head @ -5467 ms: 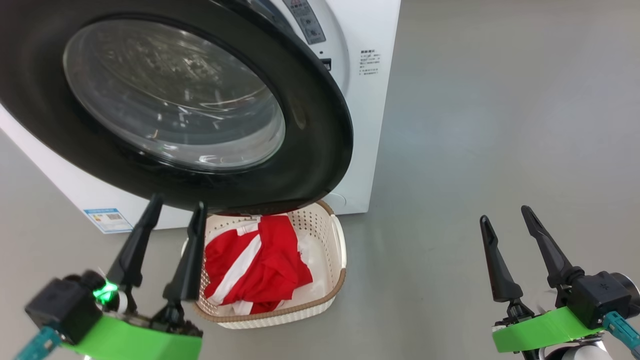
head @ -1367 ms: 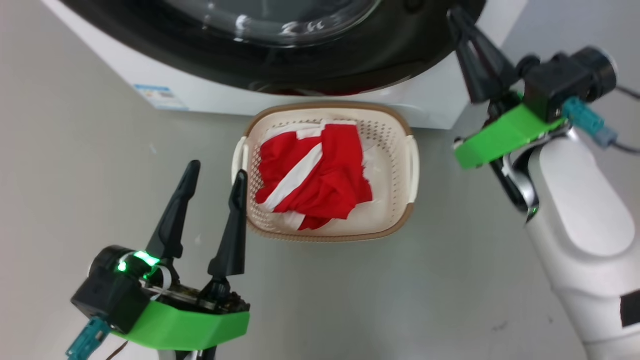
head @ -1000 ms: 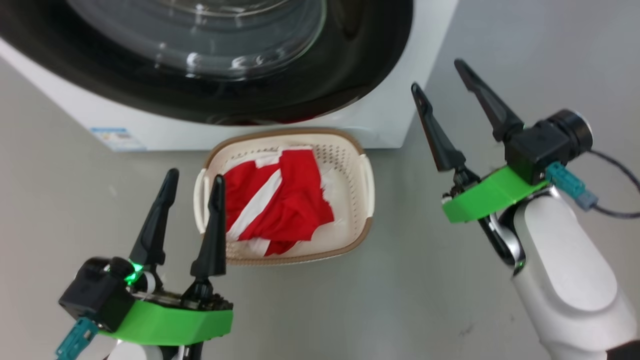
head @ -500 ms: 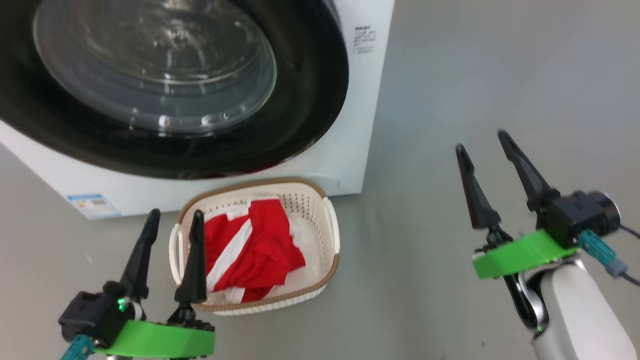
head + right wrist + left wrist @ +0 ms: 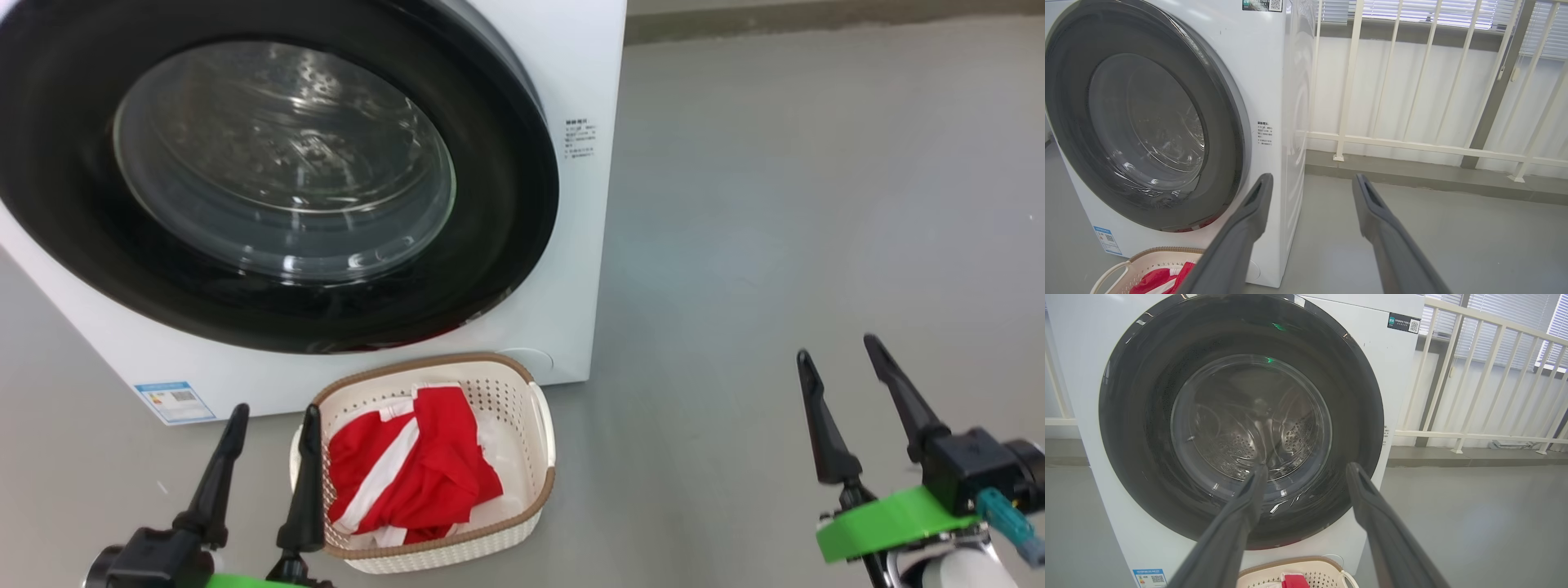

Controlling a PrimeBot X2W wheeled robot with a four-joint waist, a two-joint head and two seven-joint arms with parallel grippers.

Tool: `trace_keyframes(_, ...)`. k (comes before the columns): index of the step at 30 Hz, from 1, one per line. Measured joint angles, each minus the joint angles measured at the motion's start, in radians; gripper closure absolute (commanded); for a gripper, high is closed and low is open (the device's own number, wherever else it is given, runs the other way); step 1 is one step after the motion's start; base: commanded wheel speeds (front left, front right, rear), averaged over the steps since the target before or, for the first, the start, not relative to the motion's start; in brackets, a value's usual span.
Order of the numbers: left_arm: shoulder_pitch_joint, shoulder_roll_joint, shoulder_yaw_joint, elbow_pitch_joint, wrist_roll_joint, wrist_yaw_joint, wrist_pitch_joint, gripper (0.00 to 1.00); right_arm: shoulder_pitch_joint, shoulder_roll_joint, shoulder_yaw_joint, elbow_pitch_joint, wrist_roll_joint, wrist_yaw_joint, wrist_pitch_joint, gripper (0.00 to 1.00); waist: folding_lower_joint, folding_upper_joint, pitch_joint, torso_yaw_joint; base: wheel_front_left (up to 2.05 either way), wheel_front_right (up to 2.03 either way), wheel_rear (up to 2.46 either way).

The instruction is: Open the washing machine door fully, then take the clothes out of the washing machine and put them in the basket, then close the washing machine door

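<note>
Red clothes (image 5: 408,478) with white stripes lie in a cream basket (image 5: 535,425) at lower centre, on a grey floor (image 5: 775,204) just before a white washing machine (image 5: 584,245). Its black-rimmed door (image 5: 506,204) sits flush, upper left. At the lower corners, the left gripper (image 5: 275,408) and right gripper (image 5: 838,345) stand wide, holding nothing.

- The right claw (image 5: 1312,181) reaches forward with its two dark fingers spread wide.
- To its left stands the white washing machine (image 5: 1257,81), with its black-rimmed door (image 5: 1224,122) flat against the front.
- The basket (image 5: 1147,255) sits at the machine's foot, with red-and-white clothes (image 5: 1153,281) inside.
- A white railing (image 5: 1347,81) stands beyond the grey floor (image 5: 1453,237).
</note>
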Motion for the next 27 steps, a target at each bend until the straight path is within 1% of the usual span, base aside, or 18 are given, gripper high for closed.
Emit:
trace_keyframes(6, 0.02, 0.002, 0.025, -0.008, 0.029, -0.001, 0.0, 0.0, 0.084, 0.005, -0.016, -0.042, 0.001, 0.0, 0.0, 0.0, 0.0, 0.0, -0.029, 0.018, 0.0, 0.0, 0.0)
trace_keyframes(11, 0.049, 0.009, 0.032, 0.002, 0.035, -0.018, 0.0, 0.0, 0.13, 0.006, -0.024, -0.072, 0.003, 0.0, 0.0, 0.0, 0.0, 0.0, -0.044, 0.027, 0.0, 0.0, 0.0)
trace_keyframes(23, 0.058, 0.011, 0.049, 0.007, 0.036, -0.034, 0.0, 0.0, 0.154, 0.009, -0.027, -0.106, 0.003, 0.0, 0.0, 0.0, 0.0, 0.0, -0.058, 0.029, 0.0, 0.0, 0.0)
trace_keyframes(26, 0.058, 0.011, 0.048, 0.007, 0.055, -0.034, 0.0, 0.0, 0.155, 0.009, -0.026, -0.106, 0.003, 0.0, 0.0, 0.0, 0.0, 0.0, -0.058, 0.031, 0.0, 0.0, 0.0)
trace_keyframes(27, 0.058, 0.01, 0.048, 0.008, 0.06, -0.033, 0.0, 1.0, 0.157, 0.01, -0.026, -0.105, 0.003, 0.0, 0.0, 1.0, 0.0, 0.0, -0.057, 0.032, 0.0, 0.0, 0.0)
